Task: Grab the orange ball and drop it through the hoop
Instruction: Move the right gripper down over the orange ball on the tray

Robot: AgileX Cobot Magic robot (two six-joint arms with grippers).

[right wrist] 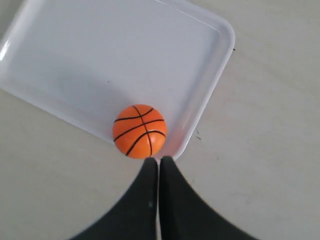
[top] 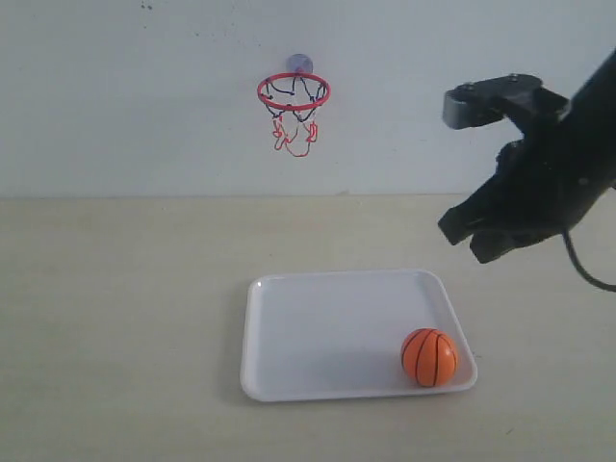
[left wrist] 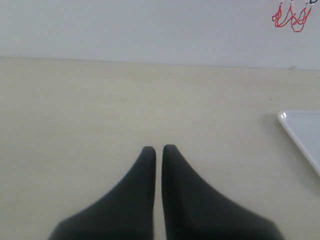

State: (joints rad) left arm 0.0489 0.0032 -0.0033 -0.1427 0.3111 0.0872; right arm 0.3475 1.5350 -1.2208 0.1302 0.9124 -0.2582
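Note:
The orange ball (top: 429, 357) (right wrist: 139, 130) rests in the near right corner of a white tray (top: 318, 337) (right wrist: 100, 60). On the back wall hangs the hoop (top: 294, 92), its red rim and string net above the table; only the net's lower strands (left wrist: 291, 17) reach the left wrist view. My right gripper (top: 476, 236) (right wrist: 158, 161) hovers high above the table, right of the tray, shut and empty, its tips pointing toward the ball. My left gripper (left wrist: 158, 149) is shut with nothing in it, high over bare table; the exterior view does not show it.
The tray's corner (left wrist: 300, 127) lies to one side of the left gripper. A pale wooden table (top: 115, 318) stretches around the tray. A plain white wall (top: 115, 96) stands behind it.

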